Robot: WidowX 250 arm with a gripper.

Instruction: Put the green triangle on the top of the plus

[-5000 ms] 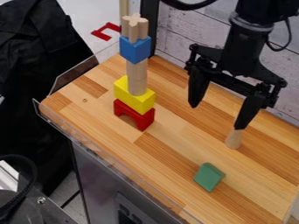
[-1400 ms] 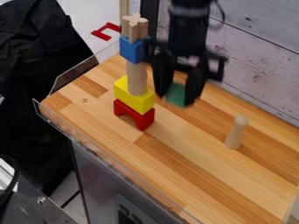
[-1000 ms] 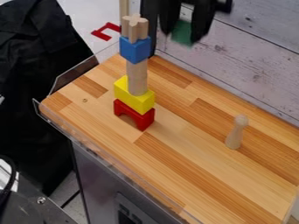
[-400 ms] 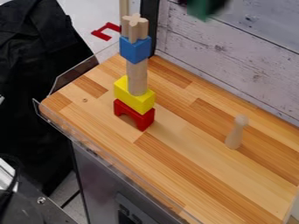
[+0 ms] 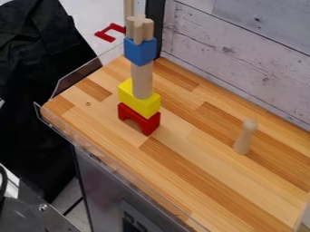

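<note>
- The plus (image 5: 139, 31) is the top piece of a tall tower, and its long axis stands upright, so the place for the green triangle is the upper end of it.
- It rests on the blue block (image 5: 140, 52); under this come the wooden cylinder (image 5: 142, 81), the yellow block (image 5: 138, 99) and the red arch (image 5: 147, 124), which stands on the surface (image 5: 200, 147).
- From which side the gripper must come to the plus, one cannot tell, and the same is true for the place of the green triangle.
- Also for the arm's pose, and for whether the gripper is spread, pressed together or pinching something, one cannot tell.
- The placing is not yet done; it probably asks for an approach from above, with a slow, straight lowering.
- A small push from the side could probably make the narrow tower fall.
</note>
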